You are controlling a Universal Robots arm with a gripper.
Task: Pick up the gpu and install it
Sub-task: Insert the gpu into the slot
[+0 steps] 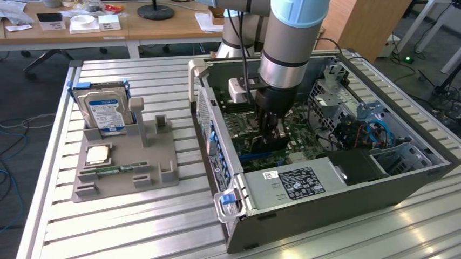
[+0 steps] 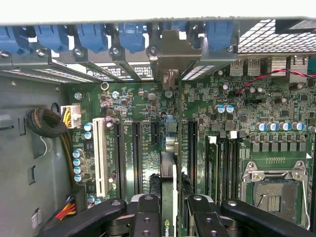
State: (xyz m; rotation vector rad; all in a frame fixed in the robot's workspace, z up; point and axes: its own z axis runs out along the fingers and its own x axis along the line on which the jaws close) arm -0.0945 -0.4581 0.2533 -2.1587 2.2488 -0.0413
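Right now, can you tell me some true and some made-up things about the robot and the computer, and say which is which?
1. The robot's black hand grips the thin green card with a black face on edge, over the green motherboard. True.
2. The grey computer case has its side closed. False: it lies open, with the motherboard showing.
3. The silver hard drive with a blue-and-white label stands in the grey plastic holder on the exterior view's left. True.
4. The card lies on the slatted metal table. False: it is inside the case, in the hand.
5. The square processor socket on the motherboard is open, with no chip in it. True.
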